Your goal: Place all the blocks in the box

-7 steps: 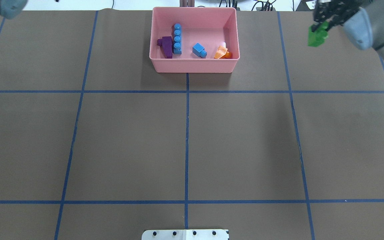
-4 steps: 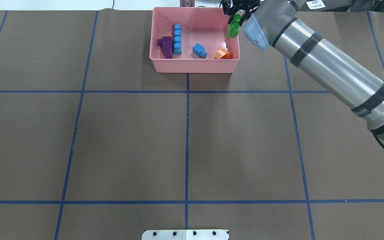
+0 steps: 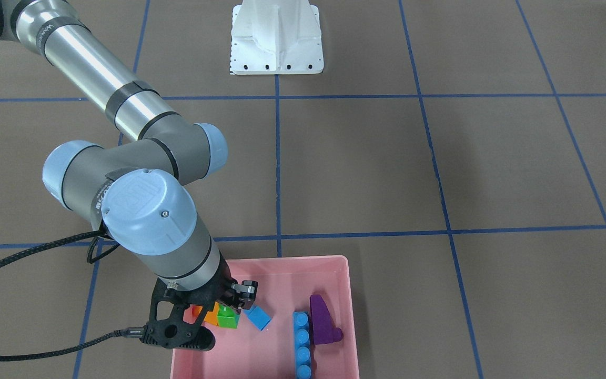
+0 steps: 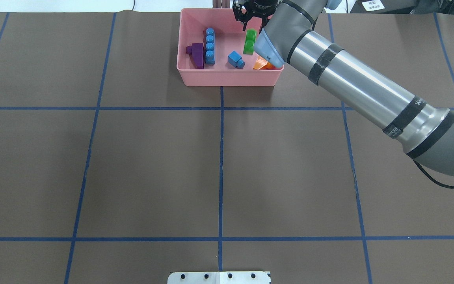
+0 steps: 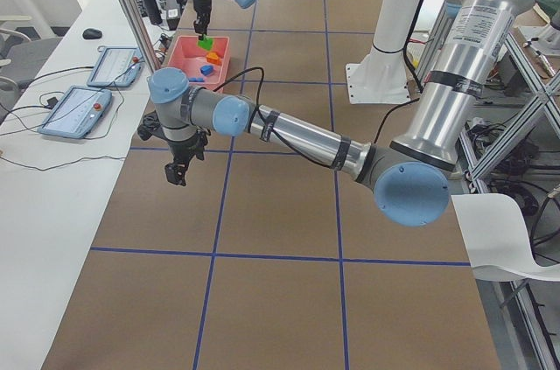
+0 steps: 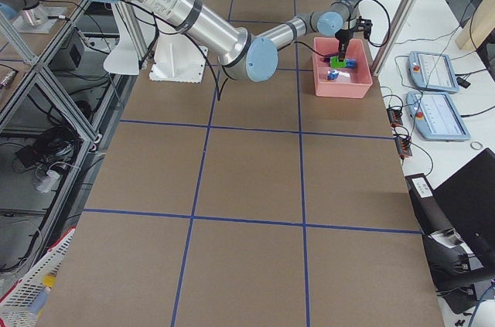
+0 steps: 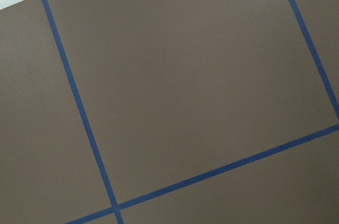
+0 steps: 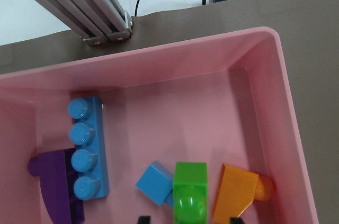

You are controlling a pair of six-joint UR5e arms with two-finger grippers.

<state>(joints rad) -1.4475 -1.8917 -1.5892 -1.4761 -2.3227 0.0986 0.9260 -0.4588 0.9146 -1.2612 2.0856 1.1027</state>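
**Item:** green two-stud block [image 8: 189,192]. We judge it light, stiff and hard-skinned, with smooth walls that may slide under a loose pinch. Nothing about it looks fragile. We would take it across two flat opposite walls, clear of the studs.

**Location:** inside the box [image 8: 296,128], between the small blue block [image 8: 154,182] and the orange block [image 8: 233,192], directly under the right hand [image 8: 188,217]. It stands on end, studs turned sideways. We cannot tell whether it rests on the box floor or hangs just above it.

**Other contents:** the long blue block [image 8: 87,150], with the purple block [image 8: 55,181] lying against it, toward the opposite wall. We count all five blocks within the box's outline.

**Right hand:** spread. Its fingertips [image 8: 143,218] show at the lower edge of the wrist view, one on each side of the green block, with a gap on both sides. They touch nothing.

**Right arm** [image 4: 349,86]**:** stretched long across the counter [image 4: 152,157] to its far edge, with the wrist turned so the hand points straight down over the box.

**Left hand** [image 5: 178,171]**:** it shows in one side view only, so we cannot tell whether it is spread or pressed together.

**Left arm** [image 5: 297,129]**:** reaching high over the counter with the hand pointing down, well apart from the box. Its wrist view shows only counter and blue tape lines [image 7: 79,107].
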